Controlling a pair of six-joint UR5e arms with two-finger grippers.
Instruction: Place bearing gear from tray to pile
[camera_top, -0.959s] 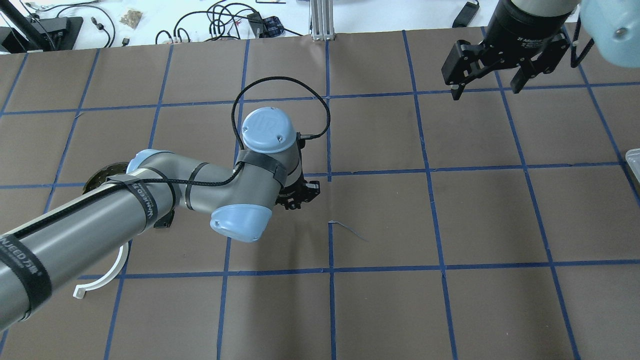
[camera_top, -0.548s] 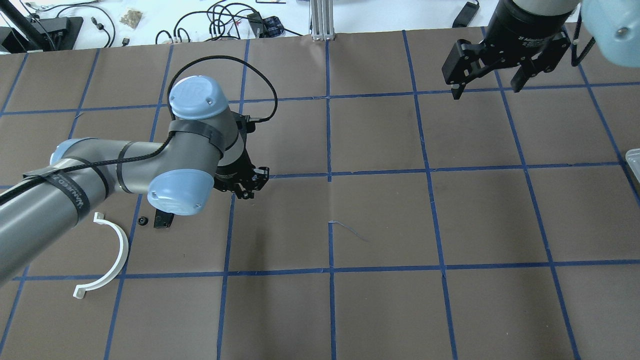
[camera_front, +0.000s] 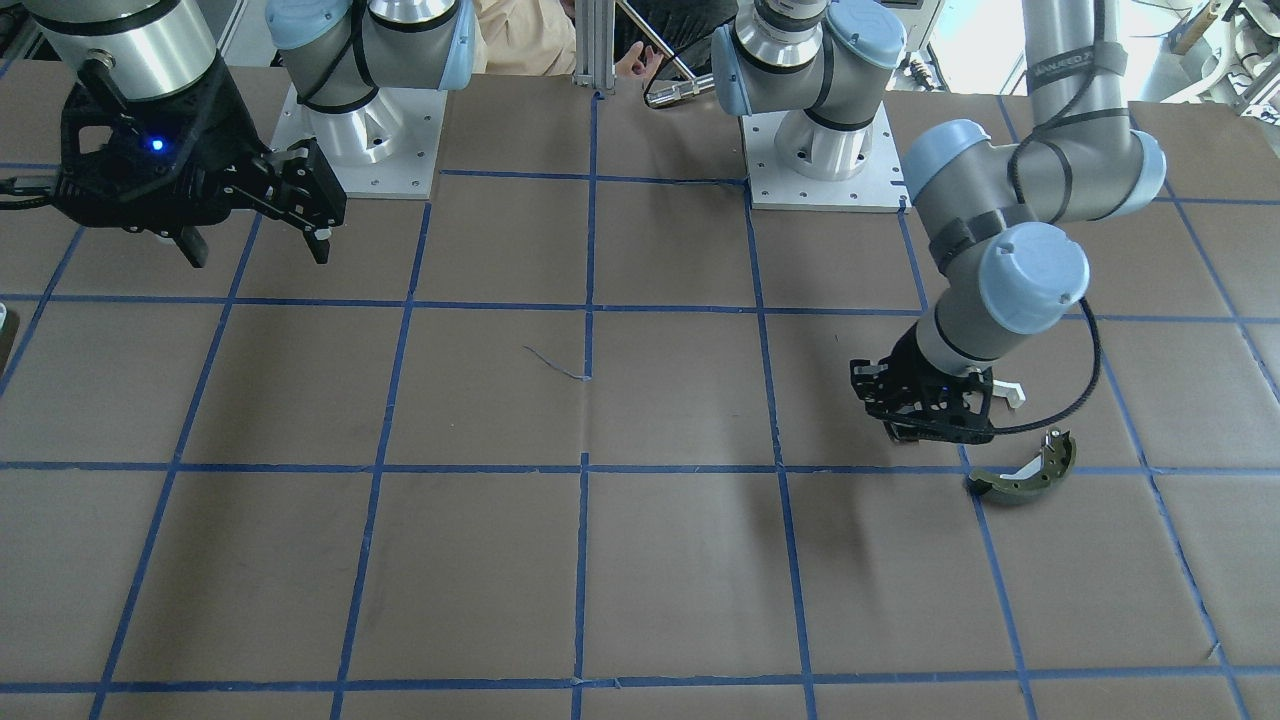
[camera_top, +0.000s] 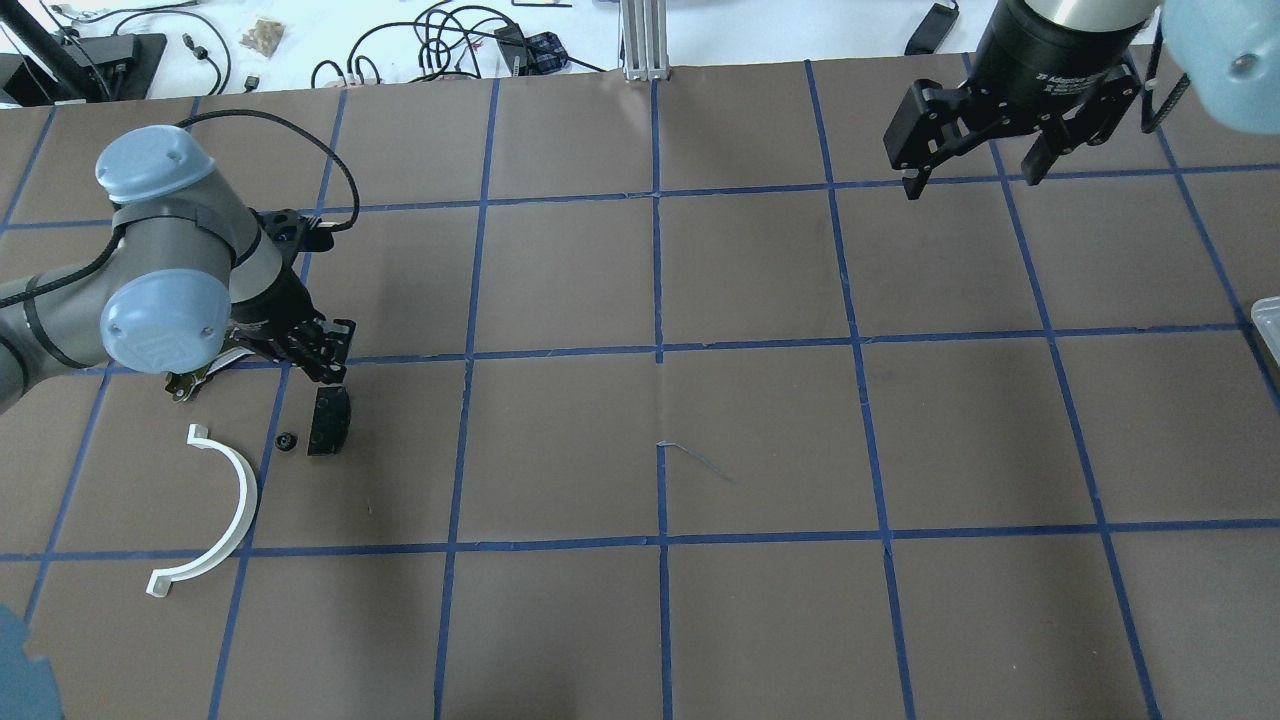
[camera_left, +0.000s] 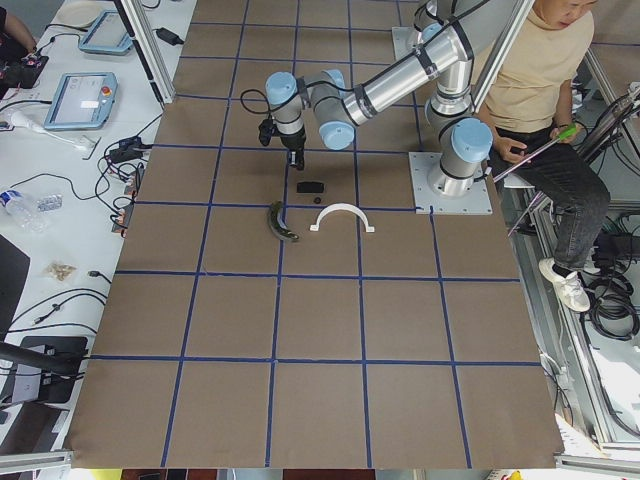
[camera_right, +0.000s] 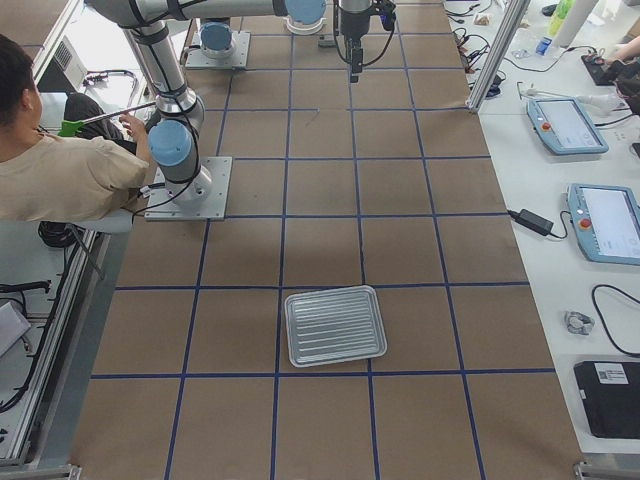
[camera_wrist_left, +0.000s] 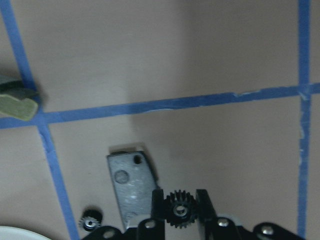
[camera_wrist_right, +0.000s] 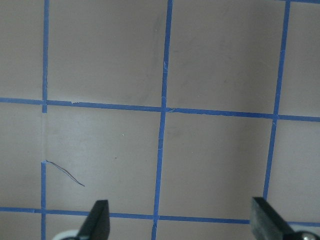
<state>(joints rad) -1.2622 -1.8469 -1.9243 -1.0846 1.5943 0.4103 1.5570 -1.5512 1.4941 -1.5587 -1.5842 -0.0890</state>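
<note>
My left gripper (camera_top: 335, 365) is shut on a small black bearing gear (camera_wrist_left: 180, 210), held between its fingertips just above the table. Below and beside it lies the pile: a black rectangular pad (camera_top: 328, 420), also in the left wrist view (camera_wrist_left: 131, 187), a white half-ring (camera_top: 215, 510) and an olive brake shoe (camera_front: 1025, 470), partly under the arm in the overhead view. Another small black gear (camera_wrist_left: 91, 220) lies on the table left of the pad. My right gripper (camera_top: 975, 175) is open and empty, high at the far right. The tray (camera_right: 335, 325) is empty.
The table is brown paper with a blue tape grid. A loose thread or thin wire (camera_top: 695, 460) lies near the middle. The tray's corner (camera_top: 1268, 320) shows at the right edge. A person (camera_left: 545, 90) sits behind the robot bases.
My left arm has swung left across the table with the gear, from near the middle to over the black pad. The right arm has not moved.
</note>
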